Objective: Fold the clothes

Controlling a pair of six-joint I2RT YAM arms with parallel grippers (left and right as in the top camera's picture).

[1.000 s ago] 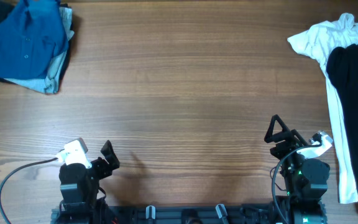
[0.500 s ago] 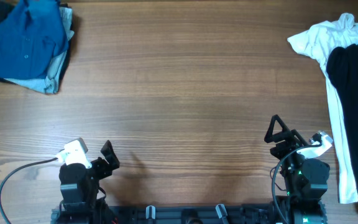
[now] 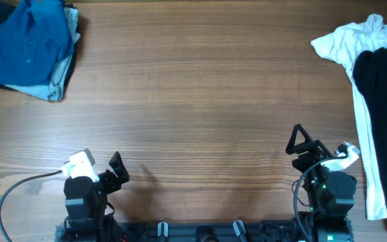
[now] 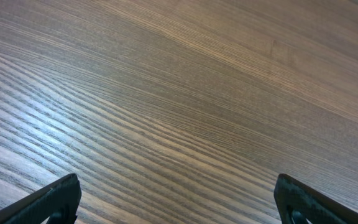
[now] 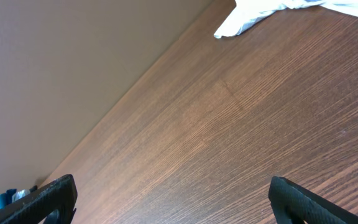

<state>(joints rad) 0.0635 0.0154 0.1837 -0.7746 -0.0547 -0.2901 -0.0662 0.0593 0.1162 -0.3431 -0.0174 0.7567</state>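
Note:
A pile of blue clothes [image 3: 29, 47] lies at the table's far left corner. A white garment [image 3: 361, 81] with a black garment [image 3: 385, 121] on it lies along the right edge; a white corner shows in the right wrist view [image 5: 253, 15]. My left gripper [image 3: 116, 168] is open and empty at the front left, over bare wood in the left wrist view [image 4: 179, 202]. My right gripper [image 3: 299, 142] is open and empty at the front right, left of the white garment, over bare wood in the right wrist view [image 5: 173, 202].
The wooden table [image 3: 193, 114] spans the view. A grey cable [image 3: 19, 188] trails from the left gripper at the front left. A blue scrap of the far pile shows at the lower left of the right wrist view [image 5: 8, 198].

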